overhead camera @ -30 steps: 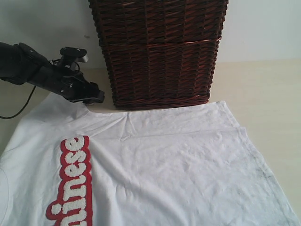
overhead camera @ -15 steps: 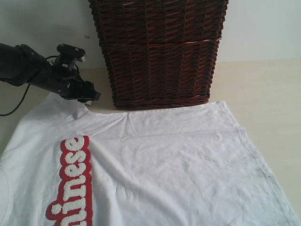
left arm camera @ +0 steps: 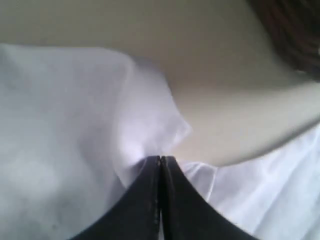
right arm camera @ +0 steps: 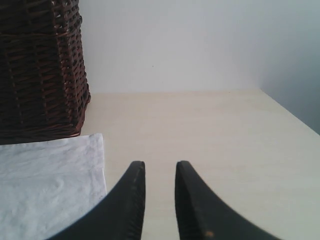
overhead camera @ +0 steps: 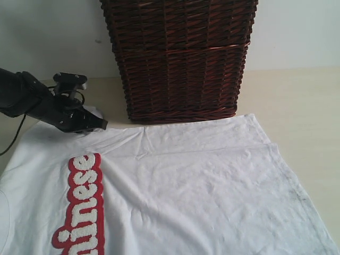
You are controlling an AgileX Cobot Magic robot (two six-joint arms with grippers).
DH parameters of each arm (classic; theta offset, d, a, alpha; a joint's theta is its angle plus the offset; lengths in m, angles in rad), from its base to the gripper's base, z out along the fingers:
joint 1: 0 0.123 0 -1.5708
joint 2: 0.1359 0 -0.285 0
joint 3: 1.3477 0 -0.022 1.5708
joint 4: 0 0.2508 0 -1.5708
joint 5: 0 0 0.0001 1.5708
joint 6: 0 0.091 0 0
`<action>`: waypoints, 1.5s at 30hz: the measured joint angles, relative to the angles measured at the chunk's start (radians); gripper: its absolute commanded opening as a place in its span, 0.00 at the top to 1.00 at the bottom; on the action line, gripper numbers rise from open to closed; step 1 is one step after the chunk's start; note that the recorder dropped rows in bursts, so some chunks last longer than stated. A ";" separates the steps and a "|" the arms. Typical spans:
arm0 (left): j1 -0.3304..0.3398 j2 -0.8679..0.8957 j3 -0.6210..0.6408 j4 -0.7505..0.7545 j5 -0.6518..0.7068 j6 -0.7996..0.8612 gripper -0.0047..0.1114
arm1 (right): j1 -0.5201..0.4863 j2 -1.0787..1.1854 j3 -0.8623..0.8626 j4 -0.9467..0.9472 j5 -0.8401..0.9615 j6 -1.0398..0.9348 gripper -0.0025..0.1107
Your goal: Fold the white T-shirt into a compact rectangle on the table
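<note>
- The white T-shirt [overhead camera: 202, 196], a soft cloth tee, lies spread flat on the table [overhead camera: 303, 101], a smooth pale cream surface. It fills the near and left part of the exterior view and runs out of the picture at the bottom and the left.
- Its far edge lies just in front of the foot of the wicker basket [overhead camera: 180, 58], tall, dark brown and woven. I cannot tell if they touch.
- Its right edge slants toward the near right corner. Beyond this edge the table is bare, and also on the right of the basket.
- The red band [overhead camera: 85, 202] of puffy white letters runs from near to far, so the long axis of the shirt lies across the view, from left to right.
- The left gripper [overhead camera: 101, 125], black, rests at the far left edge of the shirt. Its jaws are pressed together, with a fold of the cloth pinched at the tips.
- The right gripper [right arm camera: 160, 172] hangs over bare table just beside the shirt's edge, jaws apart and holding nothing.
</note>
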 measured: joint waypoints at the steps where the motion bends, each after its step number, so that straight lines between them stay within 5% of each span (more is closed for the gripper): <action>1: 0.000 0.000 0.002 0.000 -0.007 -0.034 0.96 | 0.000 0.000 0.000 0.000 0.000 0.000 0.77; 9: 0.061 -0.028 0.018 0.000 -0.046 -0.350 0.96 | 0.000 0.000 0.000 0.000 0.000 0.000 0.77; 14: 0.148 -0.056 0.037 -0.052 0.038 -0.639 0.96 | 0.000 0.000 0.000 0.000 0.000 0.000 0.77; 17: 0.163 -0.056 0.039 -0.117 0.075 -0.665 0.96 | 0.000 0.000 0.000 0.000 0.000 0.000 0.77; 19: 0.165 -0.056 0.004 -0.155 0.159 -0.565 0.93 | 0.000 0.000 0.000 0.000 0.000 0.000 0.77; 26: 0.100 -0.056 -0.136 -0.334 0.221 0.116 0.47 | 0.000 0.000 0.000 0.000 0.000 0.000 0.77; 39: -0.007 0.002 -0.147 -0.283 0.174 0.319 0.47 | 0.000 0.000 0.000 0.000 0.000 0.000 0.77; 45: -0.007 0.002 -0.147 0.041 0.228 0.359 0.57 | 0.000 0.000 0.000 0.000 0.000 0.000 0.77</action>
